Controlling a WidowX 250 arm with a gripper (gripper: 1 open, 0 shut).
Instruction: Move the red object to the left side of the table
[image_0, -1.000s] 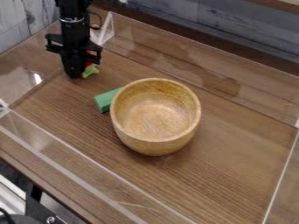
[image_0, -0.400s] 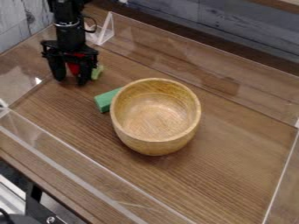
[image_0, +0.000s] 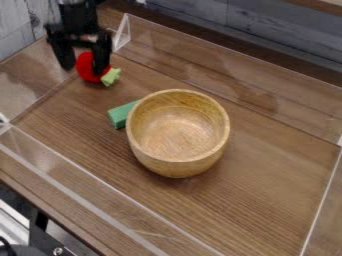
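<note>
The red toy fruit (image_0: 91, 67) lies between the jaws (image_0: 83, 64), on the left part of the worktop (image_0: 67, 137), its green leafy stem (image_0: 111, 75) pointing out past them on the bowl side. The jaws stand wide apart, one on each side of the fruit, and do not clamp it; whether either brushes it I cannot tell. Away from them, toward the middle, come the flat green piece (image_0: 122, 115) and then the wooden bowl (image_0: 179, 133). Placement looks all but done; a sideways retreat could drag or roll the round fruit, a fingertip catching its side or stem
</note>
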